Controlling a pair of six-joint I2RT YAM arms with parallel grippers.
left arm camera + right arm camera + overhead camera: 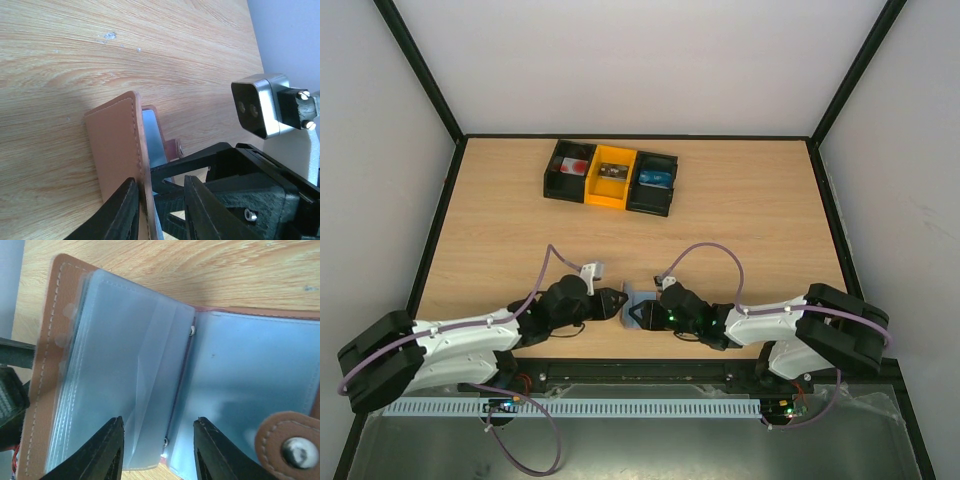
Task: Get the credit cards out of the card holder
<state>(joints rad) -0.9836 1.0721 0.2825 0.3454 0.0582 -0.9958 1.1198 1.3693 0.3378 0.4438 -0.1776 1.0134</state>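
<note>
The card holder (636, 300) lies open near the table's front edge, between my two grippers. In the left wrist view its brown cover (115, 145) stands up on edge against my left finger. My left gripper (161, 181) straddles that cover with its jaws apart, and it also shows in the top view (620, 302). In the right wrist view the holder (125, 365) shows grey-blue clear pockets and a brown snap tab (290, 445). My right gripper (160, 420) is open over the spine, holding nothing, and shows in the top view (642, 312). No credit card shows in the pockets.
A row of three bins stands at the back: black (570, 170), orange (611, 176) and black (653, 183), holding small reddish and blue items too small to identify. The two grippers are almost touching; the right gripper's fingers (200, 160) show close in the left wrist view.
</note>
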